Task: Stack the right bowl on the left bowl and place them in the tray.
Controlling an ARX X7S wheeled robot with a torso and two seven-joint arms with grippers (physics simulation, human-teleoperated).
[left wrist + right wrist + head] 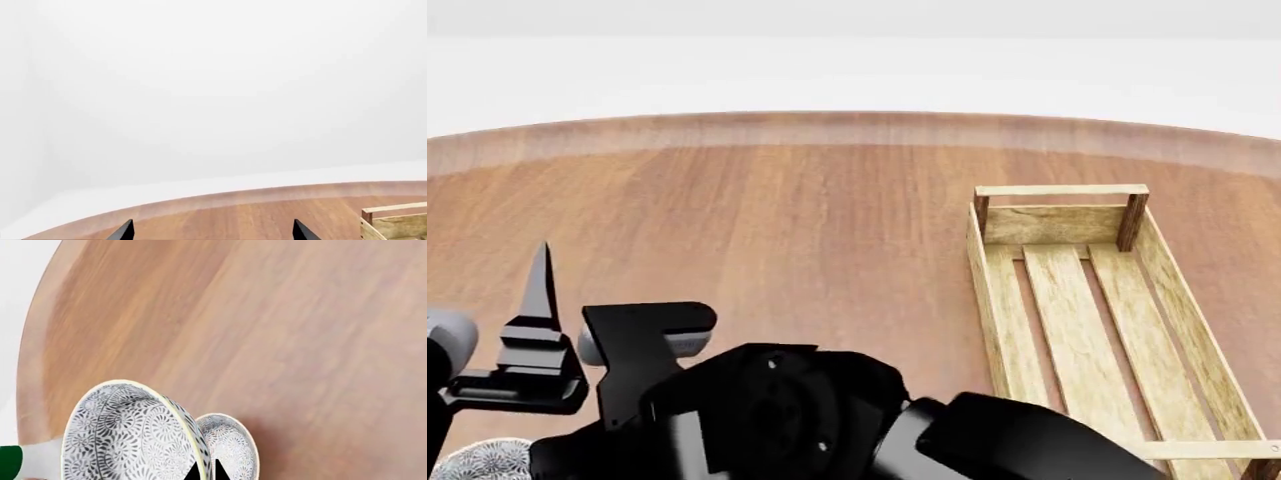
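Bowls: two grey-and-white patterned bowls at the near left of the round wooden table (pixel 761 220), well apart from the tray; only a sliver of pattern (pixel 478 462) visible in the head view, bottom left corner.
Nearer bowl (pixel 127 440): looms large in the right wrist view, rim facing the camera side-on, likely tipped or raised by its edge; lifted or not, cannot tell.
Farther bowl (pixel 230 447): just behind the nearer one, touching or nearly so; not yet nested.
Right gripper (pixel 207 472): two black tips pinched close together with the nearer bowl's pale rim between them, clamped on that rim; a rim pinch probably chosen because the bowl wall is too wide to span.
Left gripper (pixel 213 232): tips spread wide, nothing between them, aimed across the table toward the far edge; seemingly parked clear of the work.
Tray (pixel 1081 320): light-wood slatted crate at the right of the table, holding nothing visible, one corner (pixel 393 222) also caught by the left wrist camera.
Obstruction: black right arm (pixel 827 420) reaching across the bottom of the head view, hiding most of both bowls.
Other things: part of a green object (pixel 9 462) at the table edge near the bowls, too cut off to identify.
Path to tray: bare wood between bowls and crate.
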